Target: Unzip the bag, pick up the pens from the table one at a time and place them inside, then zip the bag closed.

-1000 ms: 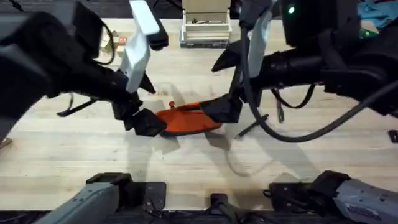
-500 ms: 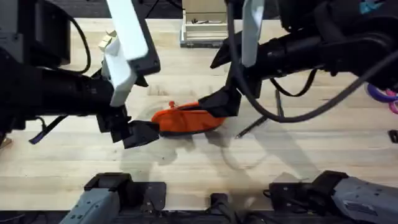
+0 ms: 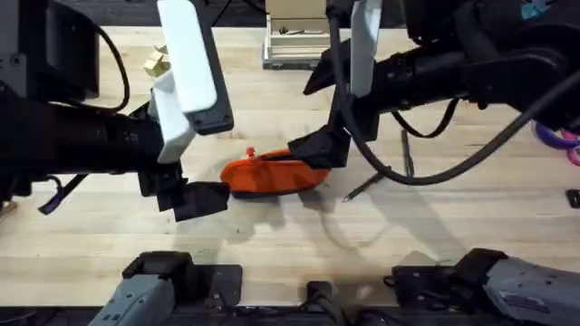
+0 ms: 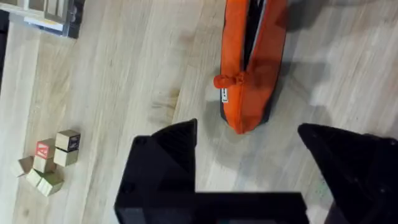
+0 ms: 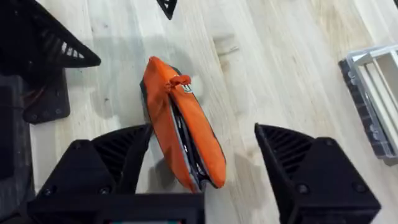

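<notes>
I see the orange pencil pouch lying on the wooden table a little left of the centre of the overhead frame, with its long side running left to right. In the right wrist view its zipper is already parted along most of the top, and I can see a dark gap and something pale inside; the small orange pull tab sits at the end that points to the upper part of that frame. I judge that the pouch is open so that the pens can go in. The left gripper stands at the left end of the pouch, well above the table and not touching, with its fingers spread wide, as the left wrist view shows the pouch end between and beyond the two black fingers. The right gripper is at the upper right end of the pouch, also with its fingers spread apart and holding nothing; in its own view the pouch lies between the fingers. I think both arms are placed at the two ends to keep the mouth of the pouch accessible, though neither one presses on it. Two slim black pens lie on the table to the right of the pouch, well apart from it. Small wooden blocks rest at the upper left, and purple-handled scissors at the right edge.
</notes>
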